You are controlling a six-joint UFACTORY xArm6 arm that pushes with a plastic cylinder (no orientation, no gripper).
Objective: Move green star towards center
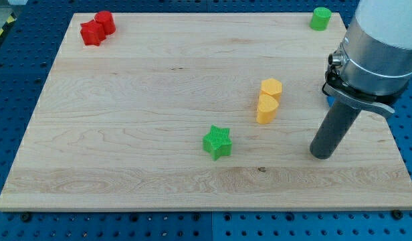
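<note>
The table [126, 174] is seen nearest along its lower edge, a pale wooden board. No gripper is fitted, so nothing is spread or pinched; my tip [320, 154] is set down on the wood. The two yellow blocks [269, 101], touching, are found up and to the view's left of my tip. The green star [217, 142] is placed well to its left, slightly higher. The red blocks [97, 28] and green cylinder [320, 18] are kept far above.
</note>
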